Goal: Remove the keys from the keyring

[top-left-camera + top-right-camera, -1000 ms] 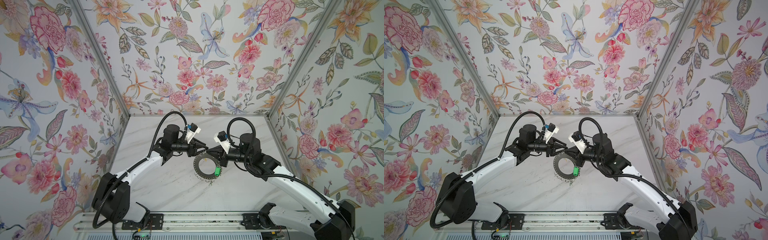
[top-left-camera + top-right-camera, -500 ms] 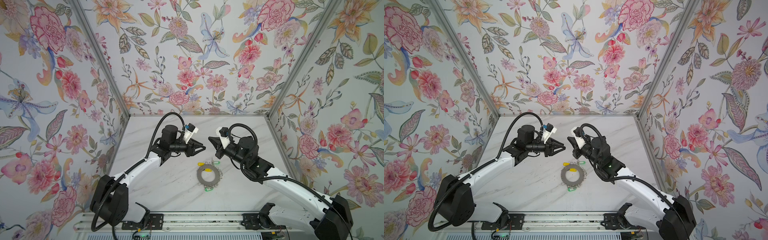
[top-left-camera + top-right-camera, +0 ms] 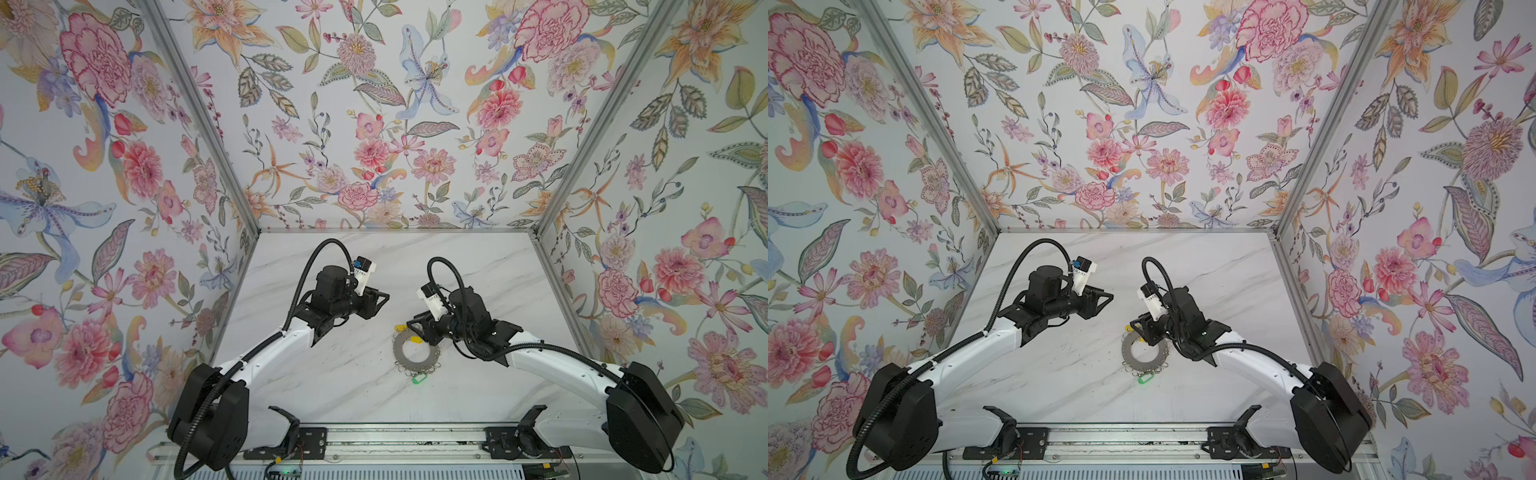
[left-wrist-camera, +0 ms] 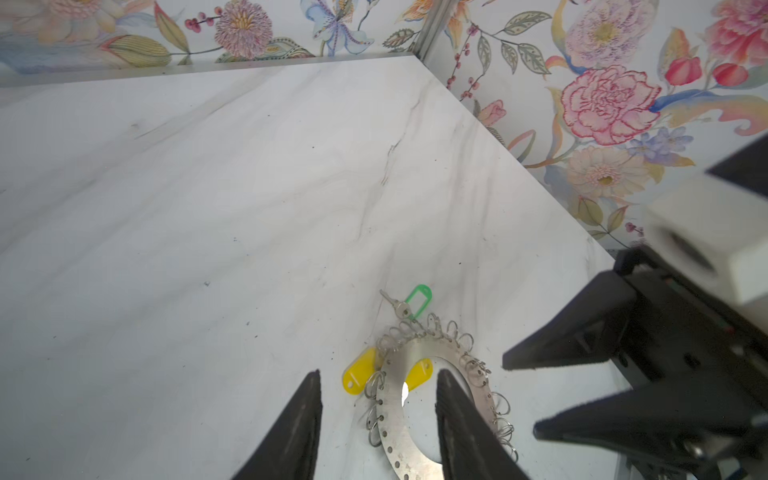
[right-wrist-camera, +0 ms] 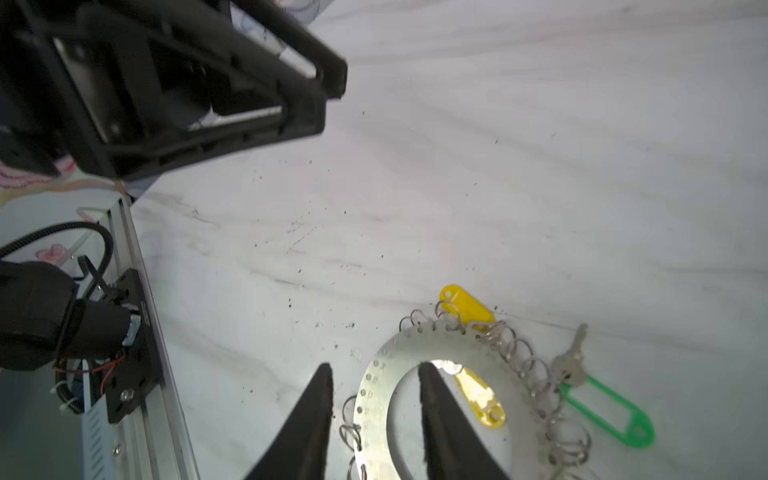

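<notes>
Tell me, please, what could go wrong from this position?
1. The right tool hovers part open above the rim of the keyring, which lies flat on the table; closing on it may just slide the thin disc rather than lift it.
2. The yellow tag lies in the hole below the right tool and could get pinched.
3. The left tool is open and empty, so nothing steadies the disc.

No readable text anywhere. Keyring rim carries tiny stamped marks beside holes (numbers, maybe), too small and blurred to read. Tags blank. No brand or label legible on arms or walls.
</notes>
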Controlling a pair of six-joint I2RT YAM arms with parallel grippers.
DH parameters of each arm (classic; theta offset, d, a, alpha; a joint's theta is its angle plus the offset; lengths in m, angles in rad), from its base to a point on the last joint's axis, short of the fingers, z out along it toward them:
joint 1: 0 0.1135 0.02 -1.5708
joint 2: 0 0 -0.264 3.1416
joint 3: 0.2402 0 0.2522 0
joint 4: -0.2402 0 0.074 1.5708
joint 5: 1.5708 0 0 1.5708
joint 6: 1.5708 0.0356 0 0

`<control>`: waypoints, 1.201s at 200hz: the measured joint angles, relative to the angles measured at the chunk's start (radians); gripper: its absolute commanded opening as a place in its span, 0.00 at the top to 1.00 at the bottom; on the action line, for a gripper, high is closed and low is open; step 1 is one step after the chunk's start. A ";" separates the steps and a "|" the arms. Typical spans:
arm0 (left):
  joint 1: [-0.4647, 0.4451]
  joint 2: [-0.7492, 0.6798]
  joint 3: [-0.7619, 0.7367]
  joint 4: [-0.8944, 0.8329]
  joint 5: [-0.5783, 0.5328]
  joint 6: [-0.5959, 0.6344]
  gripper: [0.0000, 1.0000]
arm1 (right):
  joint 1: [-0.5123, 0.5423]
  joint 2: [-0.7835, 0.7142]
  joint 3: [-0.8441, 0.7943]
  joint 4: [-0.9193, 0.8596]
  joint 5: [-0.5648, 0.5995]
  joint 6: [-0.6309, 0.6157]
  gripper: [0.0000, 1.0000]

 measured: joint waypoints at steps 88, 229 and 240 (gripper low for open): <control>0.052 -0.175 -0.185 0.046 -0.173 -0.055 0.46 | 0.219 0.367 0.272 -0.301 0.218 0.159 0.31; 0.071 -0.201 -0.222 0.066 -0.164 -0.055 0.45 | 0.266 0.506 0.380 -0.423 0.436 0.196 0.44; 0.071 -0.203 -0.222 0.064 -0.164 -0.055 0.44 | 0.266 0.512 0.383 -0.409 0.437 0.199 0.56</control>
